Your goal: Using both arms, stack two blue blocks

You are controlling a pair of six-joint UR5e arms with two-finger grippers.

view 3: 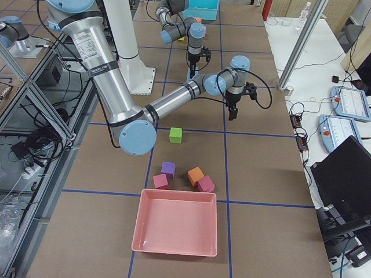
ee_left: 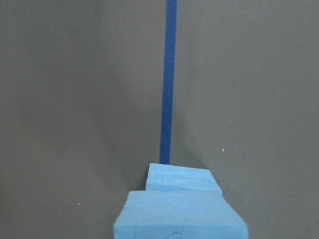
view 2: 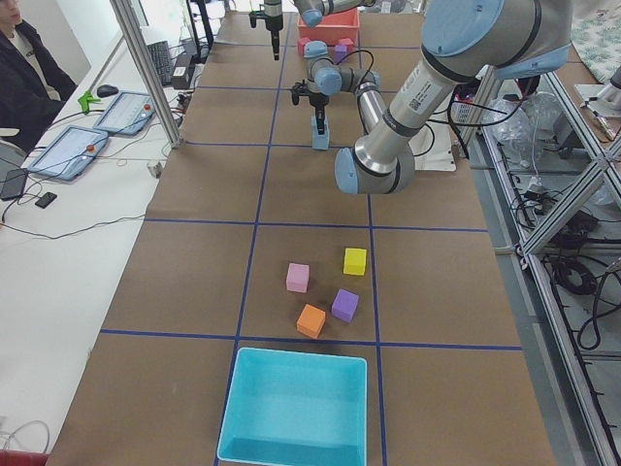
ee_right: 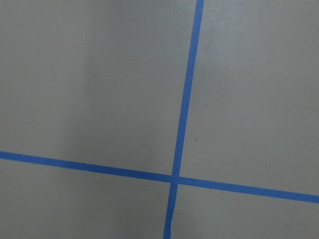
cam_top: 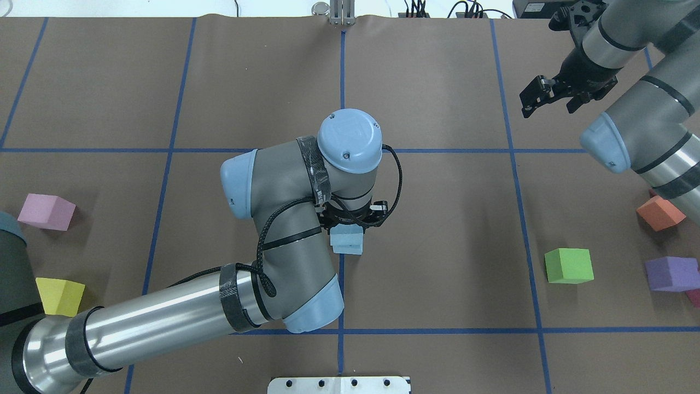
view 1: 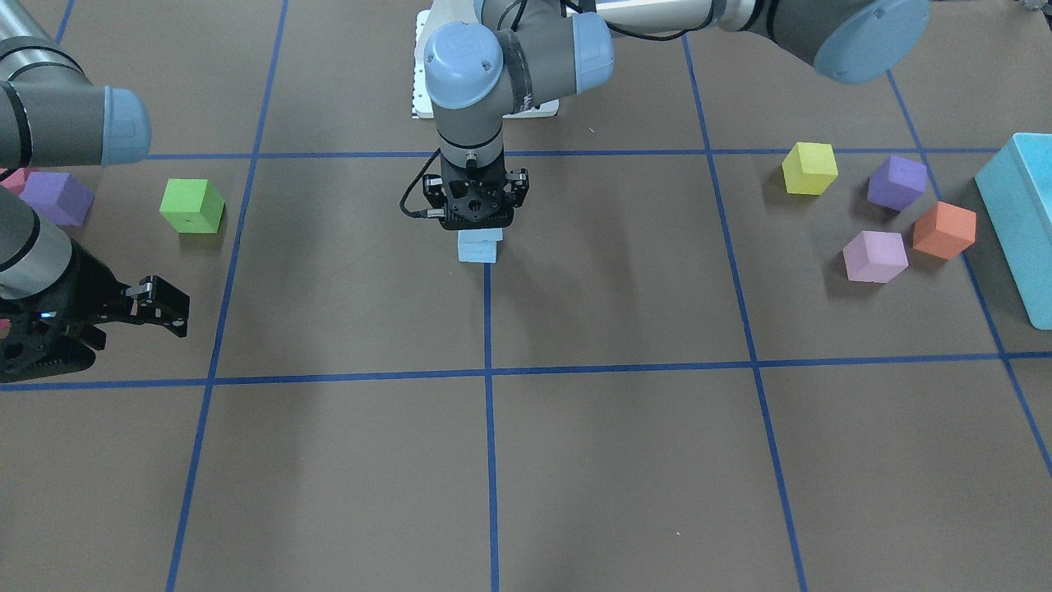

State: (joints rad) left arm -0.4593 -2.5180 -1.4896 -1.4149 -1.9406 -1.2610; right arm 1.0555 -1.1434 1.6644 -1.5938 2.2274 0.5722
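Observation:
Two pale blue blocks stand stacked on the blue centre tape line. The upper block rests slightly offset on the lower block, which also shows in the front view. My left gripper points straight down and is letting go of the upper block, its fingertips hidden under the wrist. The left wrist view shows the upper block close up and the lower block beyond it. My right gripper is open and empty, held above the table on my right side.
A green cube, a purple cube and an orange cube lie on my right side. Yellow, purple, orange and lilac cubes lie by the turquoise bin on my left.

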